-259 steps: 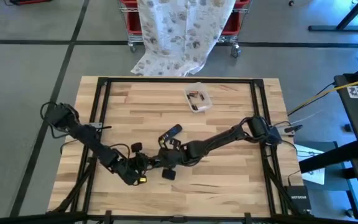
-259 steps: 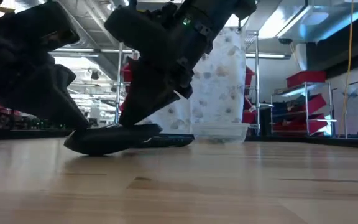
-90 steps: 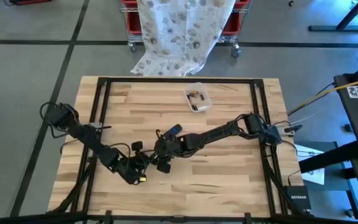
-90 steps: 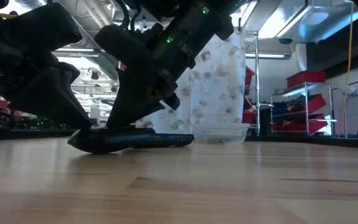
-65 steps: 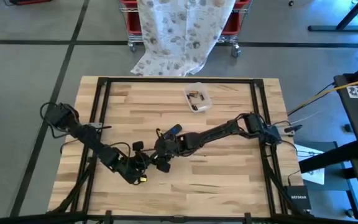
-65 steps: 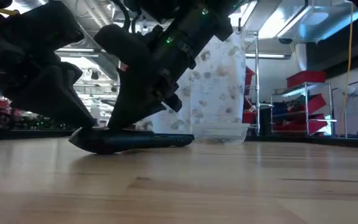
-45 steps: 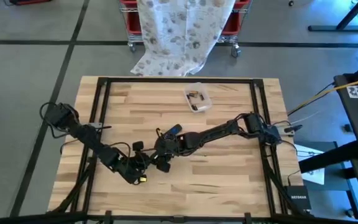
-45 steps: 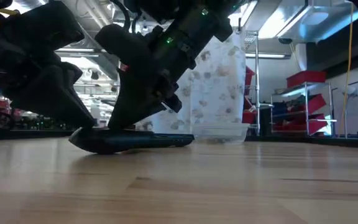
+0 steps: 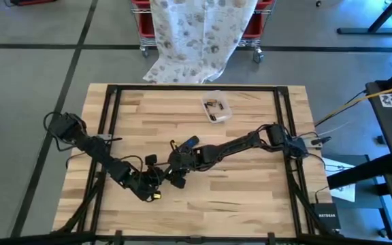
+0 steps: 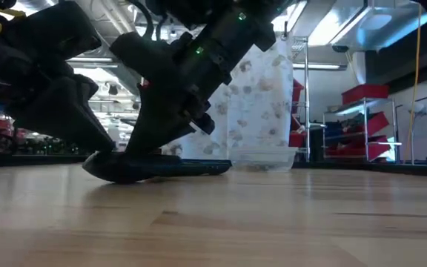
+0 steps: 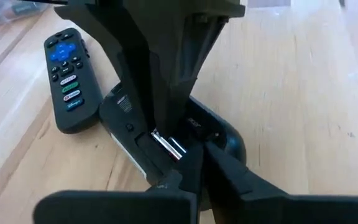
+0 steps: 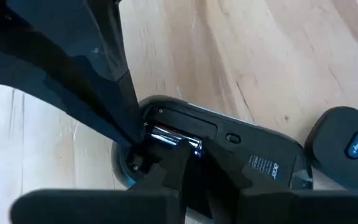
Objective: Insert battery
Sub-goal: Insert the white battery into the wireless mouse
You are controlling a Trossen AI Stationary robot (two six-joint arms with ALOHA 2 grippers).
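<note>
A black computer mouse (image 12: 253,155) lies upside down on the wooden table, its battery bay open. A silver battery (image 12: 173,140) sits slanted in that bay. My right gripper (image 12: 188,155) comes down on the battery and is shut on it. My left gripper (image 11: 197,163) is shut, with its tips at the mouse's end beside the bay. In the high view both grippers meet over the mouse, left gripper (image 9: 163,175) and right gripper (image 9: 175,166), and hide most of it. In the low view the mouse (image 10: 147,169) rests flat on the tabletop. My left gripper presses its shut fingertips (image 12: 132,134) on the mouse's rim (image 11: 166,179) at the end next to the battery bay, slanting down from the table's left. The mouse stays flat on the table under them. My right gripper has the battery's end (image 11: 169,144) at its fingertips, slanting down from the table's right. The battery lies in the bay, one end raised. The fingers themselves hide the exact place of contact.
A black remote control (image 9: 189,143) with coloured buttons lies just beyond the mouse, also seen close by as the remote control (image 11: 70,81). A clear plastic container (image 9: 216,107) with small items stands toward the far edge. Bare wood lies to the right and near side.
Since about three seconds ago my right gripper has gone toward the table's left and far edge, onto the mouse. In the last second both grippers have stayed nearly still, and the mouse has kept its place on the table.
</note>
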